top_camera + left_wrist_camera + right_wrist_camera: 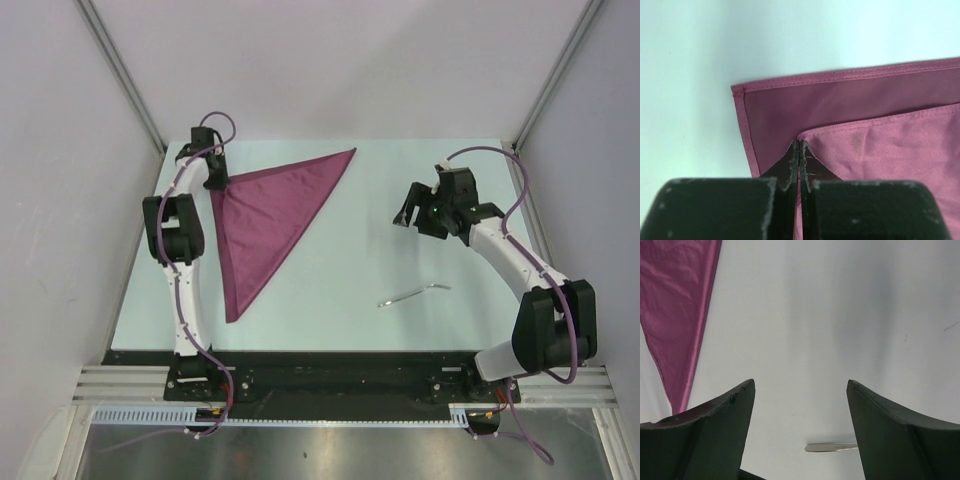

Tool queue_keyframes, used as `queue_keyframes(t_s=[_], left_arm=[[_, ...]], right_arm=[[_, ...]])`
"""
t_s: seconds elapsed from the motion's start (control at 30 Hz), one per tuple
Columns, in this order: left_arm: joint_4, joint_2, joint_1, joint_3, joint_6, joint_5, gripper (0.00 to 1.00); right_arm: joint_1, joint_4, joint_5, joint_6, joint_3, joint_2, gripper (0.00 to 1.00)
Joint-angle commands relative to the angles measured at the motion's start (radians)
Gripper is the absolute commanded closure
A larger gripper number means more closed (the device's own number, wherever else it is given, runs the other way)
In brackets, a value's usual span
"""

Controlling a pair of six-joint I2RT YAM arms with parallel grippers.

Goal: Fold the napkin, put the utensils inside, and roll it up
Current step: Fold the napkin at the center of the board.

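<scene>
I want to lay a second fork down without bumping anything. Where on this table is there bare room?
Widest bare stretch: the middle, between the napkin and the open right gripper, beyond the utensil. Also the near strip between the napkin's pointed tip and the utensil. Crowded: the left edge, where the left gripper is shut on the napkin's corner.

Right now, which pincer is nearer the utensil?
Right. The right pincer hangs open beyond the utensil; the left pincer sits shut at the far corner of the napkin, across the table.

Napkin (265, 225) on table (340, 230), left half; utensil (413, 293) well apart to its right, nearer front edge.
</scene>
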State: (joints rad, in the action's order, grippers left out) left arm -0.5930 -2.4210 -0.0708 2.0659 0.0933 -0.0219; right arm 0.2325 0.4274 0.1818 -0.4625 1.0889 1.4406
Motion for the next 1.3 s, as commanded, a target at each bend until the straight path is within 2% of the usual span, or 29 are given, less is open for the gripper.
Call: queue_keyframes(t_s=[0.0,0.53,1.27], left_arm=[[-0.002,-0.018,-0.009,0.076,-0.041,-0.006,1.0],[0.007,-0.049,-0.023,0.129,-0.06,-0.019,1.0],[0.005,-0.087,-0.053,0.203,-0.014,0.013,1.0]], right_arm=[[0.005,-0.032,0.005,-0.001,0.043,0.009,0.21],[0.019,-0.029,0.004,-0.004,0.051,0.03,0.21],[0.045,-0.018,-0.008,-0.007,0.077,0.064,0.2]])
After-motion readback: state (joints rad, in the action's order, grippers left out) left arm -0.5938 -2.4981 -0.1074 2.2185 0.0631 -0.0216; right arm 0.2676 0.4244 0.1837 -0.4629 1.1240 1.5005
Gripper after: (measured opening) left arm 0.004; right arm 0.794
